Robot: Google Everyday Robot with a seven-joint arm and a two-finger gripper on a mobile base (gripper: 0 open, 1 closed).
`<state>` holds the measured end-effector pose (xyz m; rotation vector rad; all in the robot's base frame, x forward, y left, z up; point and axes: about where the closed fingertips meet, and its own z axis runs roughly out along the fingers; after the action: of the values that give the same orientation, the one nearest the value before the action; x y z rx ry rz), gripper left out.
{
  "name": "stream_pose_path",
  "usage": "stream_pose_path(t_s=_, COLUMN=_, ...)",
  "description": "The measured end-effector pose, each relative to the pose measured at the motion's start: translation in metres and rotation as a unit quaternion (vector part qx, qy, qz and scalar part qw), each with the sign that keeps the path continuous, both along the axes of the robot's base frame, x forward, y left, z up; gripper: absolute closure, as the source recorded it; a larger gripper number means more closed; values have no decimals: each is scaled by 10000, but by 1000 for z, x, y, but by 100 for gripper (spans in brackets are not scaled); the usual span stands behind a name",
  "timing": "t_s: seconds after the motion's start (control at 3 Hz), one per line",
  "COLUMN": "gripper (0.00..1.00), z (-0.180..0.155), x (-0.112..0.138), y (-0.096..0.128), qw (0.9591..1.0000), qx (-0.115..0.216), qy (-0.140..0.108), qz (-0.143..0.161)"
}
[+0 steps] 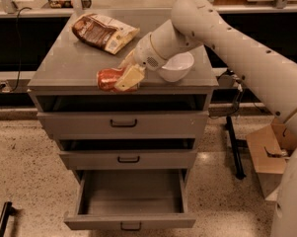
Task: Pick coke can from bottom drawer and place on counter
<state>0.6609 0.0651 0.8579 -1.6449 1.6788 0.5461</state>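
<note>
The red coke can lies on its side at the front edge of the grey counter. My gripper is shut on the coke can, with one cream finger across its right end. The can looks to rest on or just above the counter surface. The bottom drawer is pulled open below, and I see nothing inside it. The two upper drawers are closed.
A brown-and-cream snack bag lies at the back left of the counter. A white bowl sits right of the gripper, partly behind my arm. A cardboard box stands on the floor at right.
</note>
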Motion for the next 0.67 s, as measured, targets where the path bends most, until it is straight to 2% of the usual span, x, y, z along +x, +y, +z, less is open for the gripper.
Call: stream_pose_path(t_s=0.67, gripper=100, z=42, x=22, y=-1, qw=9976, qx=635, qy=-241, qz=-154)
